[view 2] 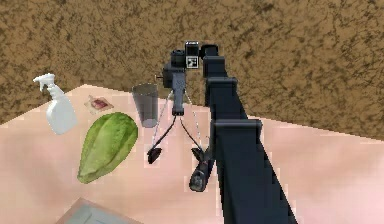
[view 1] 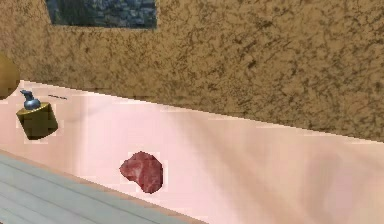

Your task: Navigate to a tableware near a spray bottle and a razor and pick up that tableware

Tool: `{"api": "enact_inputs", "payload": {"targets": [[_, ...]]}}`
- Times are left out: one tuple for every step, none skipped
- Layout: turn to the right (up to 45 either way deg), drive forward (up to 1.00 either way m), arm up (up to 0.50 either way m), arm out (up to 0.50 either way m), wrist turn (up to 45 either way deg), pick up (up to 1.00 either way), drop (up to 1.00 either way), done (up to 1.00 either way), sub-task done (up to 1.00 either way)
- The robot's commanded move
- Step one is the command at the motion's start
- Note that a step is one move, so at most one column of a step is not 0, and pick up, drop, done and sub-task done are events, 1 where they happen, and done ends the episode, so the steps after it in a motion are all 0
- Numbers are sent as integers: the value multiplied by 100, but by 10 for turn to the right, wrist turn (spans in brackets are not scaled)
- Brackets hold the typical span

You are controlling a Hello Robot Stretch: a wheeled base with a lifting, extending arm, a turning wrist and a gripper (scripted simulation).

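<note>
In the forward view a pink worktop (view 1: 260,160) runs below a rough brown wall (view 1: 250,60), carrying an olive pump bottle (view 1: 37,117) at the left and a red lumpy thing (view 1: 143,171) farther right. In the arm side view, a white spray bottle (view 2: 57,103) stands at the left, then a small flat reddish thing (view 2: 98,102) lies behind a green lettuce (view 2: 107,145). The tableware, a grey see-through cup (view 2: 146,103), stands upright just left of the gripper (view 2: 176,153), whose thin fingers (view 2: 155,155) hang between the lettuce and the dark arm (view 2: 235,140); it holds nothing.
</note>
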Motion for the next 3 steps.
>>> {"api": "enact_inputs", "payload": {"targets": [[0,0,0,0,450,0,0,0,0],[0,0,0,0,450,0,0,0,0],[0,0,0,0,450,0,0,0,0]]}}
